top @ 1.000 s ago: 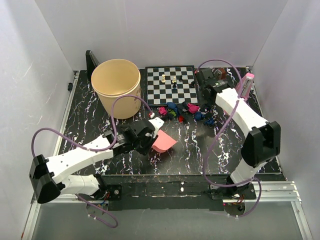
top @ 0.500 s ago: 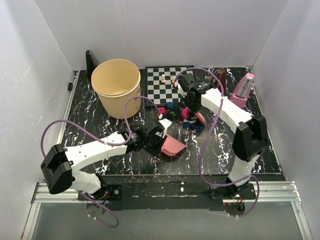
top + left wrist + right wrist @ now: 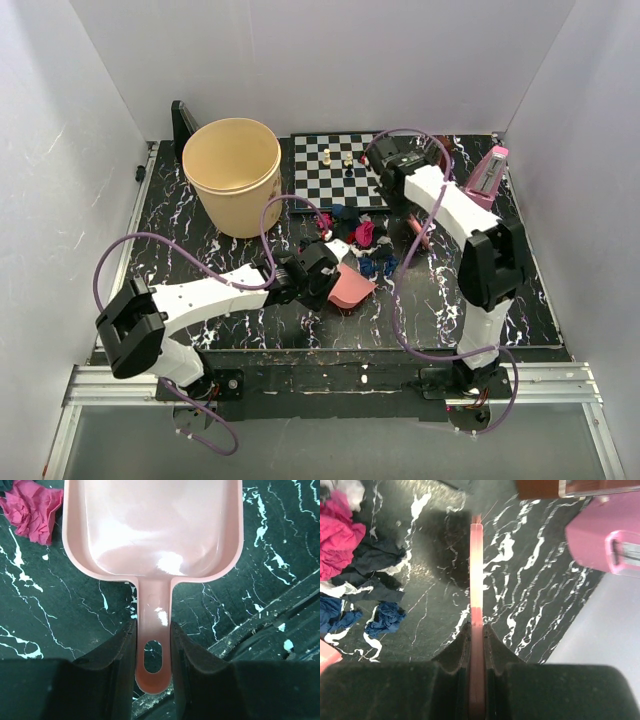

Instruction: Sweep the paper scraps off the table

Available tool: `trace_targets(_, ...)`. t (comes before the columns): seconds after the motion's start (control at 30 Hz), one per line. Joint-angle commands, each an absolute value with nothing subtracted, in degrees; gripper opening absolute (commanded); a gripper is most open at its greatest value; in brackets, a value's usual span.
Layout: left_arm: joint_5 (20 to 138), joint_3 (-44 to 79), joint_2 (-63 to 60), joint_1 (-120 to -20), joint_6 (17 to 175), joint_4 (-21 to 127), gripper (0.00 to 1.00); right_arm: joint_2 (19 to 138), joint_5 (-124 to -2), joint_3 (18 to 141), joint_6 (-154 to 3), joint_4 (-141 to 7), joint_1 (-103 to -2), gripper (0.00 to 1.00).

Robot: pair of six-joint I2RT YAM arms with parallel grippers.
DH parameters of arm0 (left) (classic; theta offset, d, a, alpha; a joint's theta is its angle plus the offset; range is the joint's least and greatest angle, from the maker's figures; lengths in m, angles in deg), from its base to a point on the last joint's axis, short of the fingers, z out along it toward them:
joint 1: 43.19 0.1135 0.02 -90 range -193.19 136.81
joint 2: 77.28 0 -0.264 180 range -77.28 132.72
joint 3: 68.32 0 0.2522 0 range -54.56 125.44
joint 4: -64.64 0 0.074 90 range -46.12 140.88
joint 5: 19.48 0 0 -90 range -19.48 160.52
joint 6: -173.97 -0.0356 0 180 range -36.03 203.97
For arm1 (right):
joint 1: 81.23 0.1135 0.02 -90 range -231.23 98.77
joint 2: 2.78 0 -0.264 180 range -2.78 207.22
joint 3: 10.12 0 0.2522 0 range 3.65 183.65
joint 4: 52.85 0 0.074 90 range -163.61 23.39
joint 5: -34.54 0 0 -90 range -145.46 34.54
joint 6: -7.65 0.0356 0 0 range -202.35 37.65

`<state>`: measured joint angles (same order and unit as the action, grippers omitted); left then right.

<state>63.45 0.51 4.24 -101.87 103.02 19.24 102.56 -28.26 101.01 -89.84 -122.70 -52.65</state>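
- Step in hand, as judged: gathering the litter into a pan. The left gripper [image 3: 152,630] was clamped on the handle of the pink dustpan [image 3: 155,530], which was empty and sat low over the table [image 3: 170,250].
- The right gripper [image 3: 476,635] pinched a thin pink sweeping blade [image 3: 476,570], seen edge-on.
- The paper scraps [image 3: 368,240] lay clustered on the table between blade and pan, just in front of the chessboard [image 3: 335,175]. One magenta wad [image 3: 35,507] sat beside a front corner of the pan.
- Next move, as judged: draw the blade low across the surface toward the pan's mouth, with the pan held steady.
- The surface was flat, black and white-veined. White walls enclosed three sides, with a beige tub [image 3: 232,175] at far left.
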Motion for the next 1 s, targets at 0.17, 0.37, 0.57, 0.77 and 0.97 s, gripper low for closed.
trace_targets(0.17, 60.24, 0.28, 6.13, -103.05, 101.99, 21.96, 0.00, 100.50, -36.63, 94.71, -89.47, -123.13, -46.17, 0.01)
trace_targets(0.37, 59.53, 0.28, 6.48, -103.22, 101.73, 22.49, 0.00, 94.44, -49.91, 90.58, -88.42, -120.57, -41.42, 0.01)
trace_targets(0.57, 58.83, -1.03, 5.87, -103.31, 101.46, 24.33, 0.00, 87.06, -59.94, 89.08, -90.88, -121.10, -38.60, 0.01)
trace_targets(0.77, 57.69, -3.23, 5.25, -103.57, 101.55, 26.79, 0.00, 80.37, -53.64, 88.72, -89.13, -120.83, -41.23, 0.01)
trace_targets(0.97, 54.88, -8.24, 2.71, -104.63, 101.46, 33.03, 0.00, 77.29, -47.04, 86.18, -85.70, -117.86, -45.01, 0.01)
